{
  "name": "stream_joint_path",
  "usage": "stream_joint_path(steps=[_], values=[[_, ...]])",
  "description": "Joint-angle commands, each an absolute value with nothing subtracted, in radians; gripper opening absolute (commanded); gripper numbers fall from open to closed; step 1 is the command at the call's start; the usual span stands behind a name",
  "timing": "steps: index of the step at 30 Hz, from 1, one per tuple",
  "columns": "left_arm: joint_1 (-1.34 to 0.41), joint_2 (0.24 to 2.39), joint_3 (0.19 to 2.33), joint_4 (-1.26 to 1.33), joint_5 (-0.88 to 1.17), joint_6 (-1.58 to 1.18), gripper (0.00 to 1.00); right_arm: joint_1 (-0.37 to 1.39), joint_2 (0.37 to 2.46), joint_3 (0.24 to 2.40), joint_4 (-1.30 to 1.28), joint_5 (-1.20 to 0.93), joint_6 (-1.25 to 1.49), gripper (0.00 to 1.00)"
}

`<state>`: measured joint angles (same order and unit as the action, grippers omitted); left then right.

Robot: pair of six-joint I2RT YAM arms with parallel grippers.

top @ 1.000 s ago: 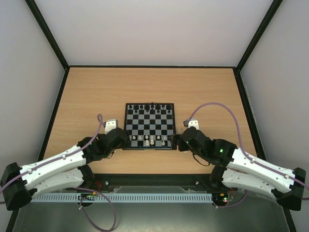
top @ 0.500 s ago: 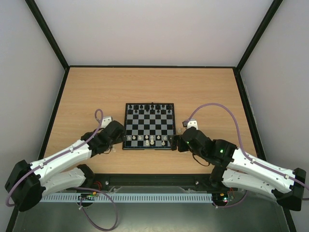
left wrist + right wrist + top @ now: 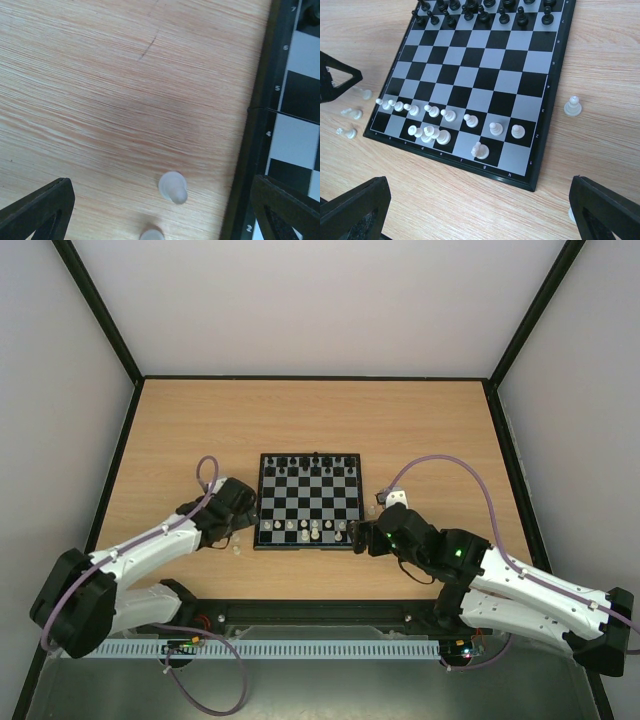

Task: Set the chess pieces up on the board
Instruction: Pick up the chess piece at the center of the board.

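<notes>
2 whitish chess pieces (image 3: 172, 187) are seen on the tabletop (image 3: 100, 100) between the released, empty left jaws; the board (image 3: 490, 82) is framed by the released right jaws.

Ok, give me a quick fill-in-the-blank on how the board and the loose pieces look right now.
1. The black plastic chessmen stand along the ____ edge of the small black-and-pale checked chessboard, seen from the arms.
2. The whitish translucent chessmen on the board stand only in its two ____ rows.
3. The left end effector and the right end effector are both ____, holding nothing.
4. The left wrist view shows ____ loose whitish pieces on the light wooden table.
Missing: far; nearest; open; two.
</notes>
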<state>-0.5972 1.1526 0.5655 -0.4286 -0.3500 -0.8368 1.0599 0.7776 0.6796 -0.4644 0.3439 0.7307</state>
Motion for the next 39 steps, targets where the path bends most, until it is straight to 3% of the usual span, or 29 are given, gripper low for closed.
stream_joint_path(steps=[1, 4, 7, 13, 31, 39], values=[[-0.574, 1.210, 0.578, -0.385, -0.318, -0.798, 0.99, 1.061, 0.771, 0.669, -0.452, 0.339, 0.715, 0.99], [-0.574, 1.235, 0.581, -0.384, -0.302, -0.796, 0.94, 1.061, 0.773, 0.669, -0.451, 0.335, 0.713, 0.99], [-0.574, 1.231, 0.569, -0.370, -0.269, -0.789, 0.66, 1.061, 0.774, 0.669, -0.449, 0.333, 0.711, 0.99], [-0.574, 1.237, 0.561, -0.380, -0.263, -0.784, 0.42, 1.062, 0.775, 0.667, -0.449, 0.330, 0.711, 0.99], [-0.572, 1.318, 0.585, -0.356, -0.287, -0.761, 0.11, 1.061, 0.772, 0.665, -0.446, 0.322, 0.707, 0.99], [-0.617, 1.216, 0.643, -0.473, -0.307, -0.755, 0.09, 1.062, 0.774, 0.667, -0.448, 0.325, 0.709, 0.99]])
